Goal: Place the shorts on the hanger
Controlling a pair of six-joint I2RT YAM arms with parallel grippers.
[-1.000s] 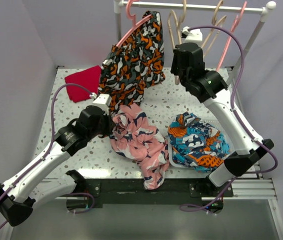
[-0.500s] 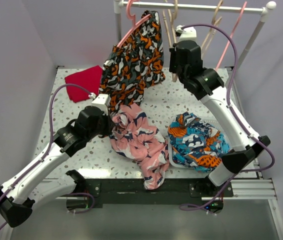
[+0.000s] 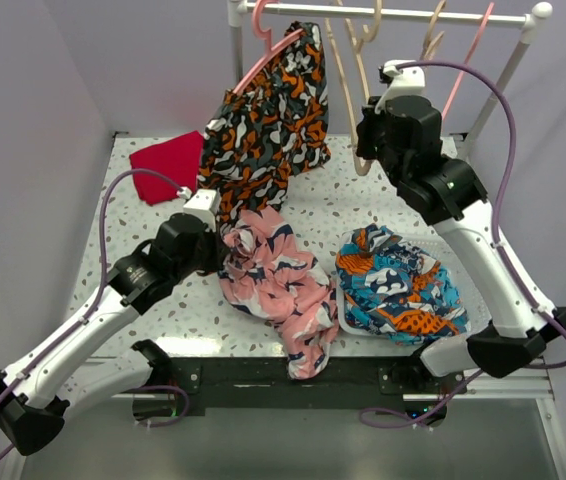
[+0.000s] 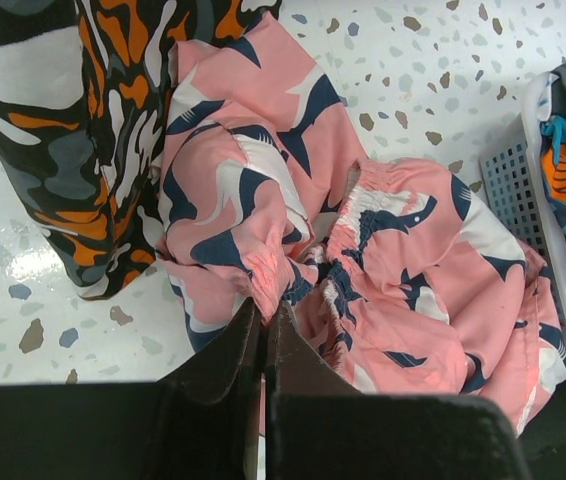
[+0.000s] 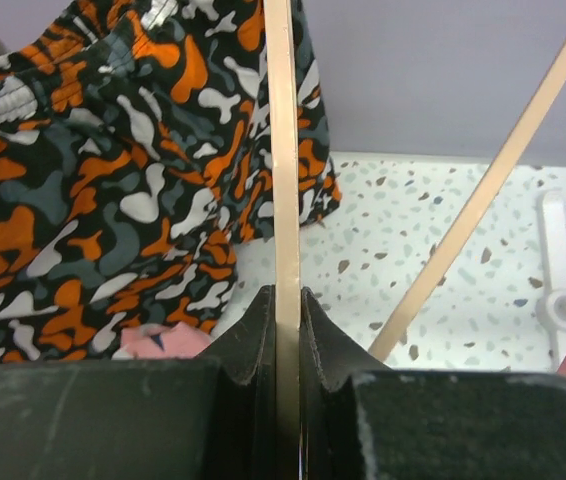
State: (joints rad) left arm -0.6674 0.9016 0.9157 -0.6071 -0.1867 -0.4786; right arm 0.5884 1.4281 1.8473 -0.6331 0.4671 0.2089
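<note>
**Left arm.** The arm runs from its base at the near left corner of the table (image 3: 383, 210) diagonally toward the table's middle, well above the surface. The left gripper (image 4: 263, 310) is closed, with a bunched fold of the shorts (image 4: 393, 270) pinched between its fingers.

**Shorts.** The shorts lie crumpled on the middle of the table. They trail toward the near edge, where their lower end hangs over. Their far end touches the hem of the orange-black-white garment (image 3: 268, 110), which hangs from a pink hanger (image 3: 263, 60) on the rail (image 3: 403, 14) at the far edge.

**Right arm.** The arm rises from its base at the near right corner, bends at an elbow near the right edge, and reaches up and back toward the rail. The right gripper (image 5: 286, 300) is clamped narrow on one thin beige limb of the hanger (image 5: 283, 150). The limb runs straight up between the fingers. The hanger is raised above the far half of the table, well apart from the shorts.

**Other items.** A blue-orange cloth (image 3: 398, 285) sits in a white basket (image 4: 538, 200) at the near right. A red cloth (image 3: 163, 165) lies at the far left corner.
</note>
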